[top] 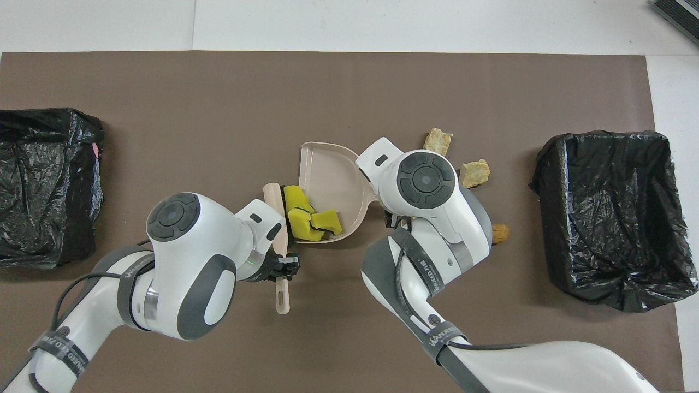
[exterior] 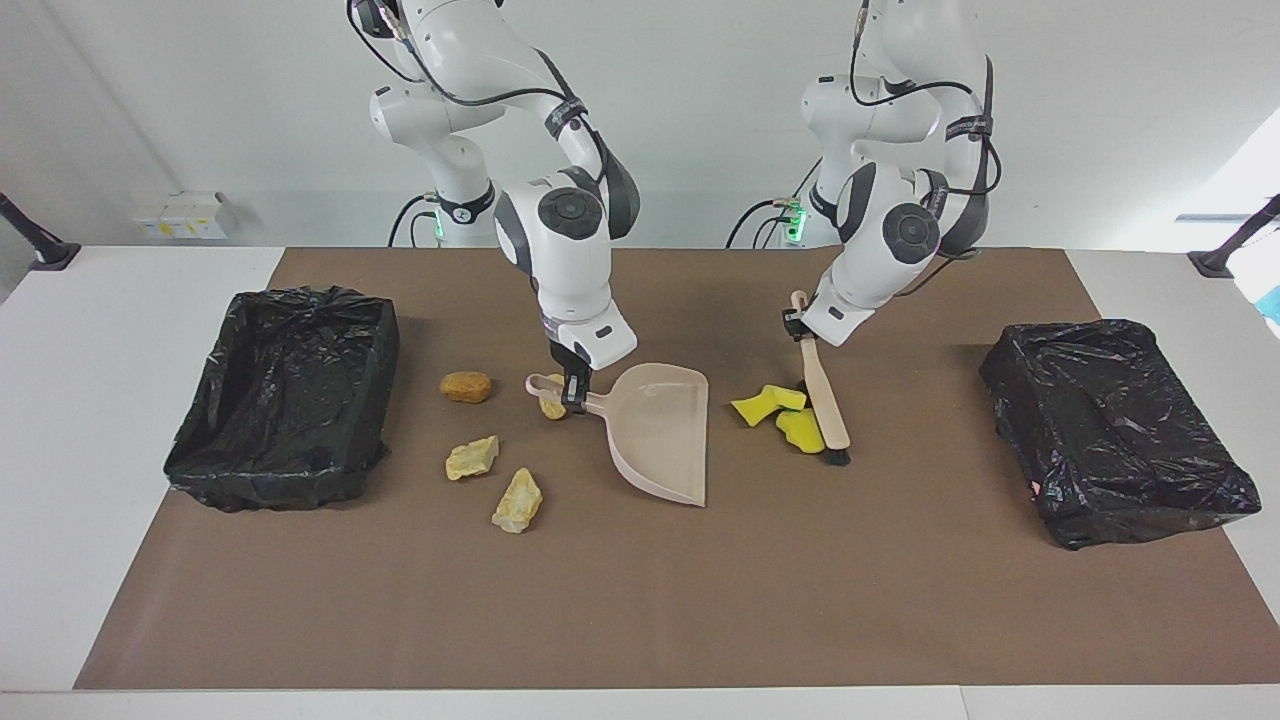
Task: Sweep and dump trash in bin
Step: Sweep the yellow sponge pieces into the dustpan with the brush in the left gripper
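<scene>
The left gripper (exterior: 797, 322), jaws clamped on the beige wooden-handled brush (exterior: 822, 400), pushes three bright-yellow sponge chunks (exterior: 775, 415) into the beige plastic dustpan (exterior: 662, 430), whose handle the right gripper (exterior: 573, 390) clamps; chunks could snag on the lip and scatter.

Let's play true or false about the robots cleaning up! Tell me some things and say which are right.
1. The left pincer holds the beige wooden brush by its handle. True.
2. The right pincer holds the beige plastic dustpan by its handle. True.
3. The bright yellow sponge chunks already lie in a bin. False: they sit at the dustpan's lip, partly inside the dustpan.
4. There is just one black-bagged bin. False: one bin stands at the right arm's end, another bin at the left arm's end.
5. The tan bread-like lumps lie loose on the mat. True.
</scene>
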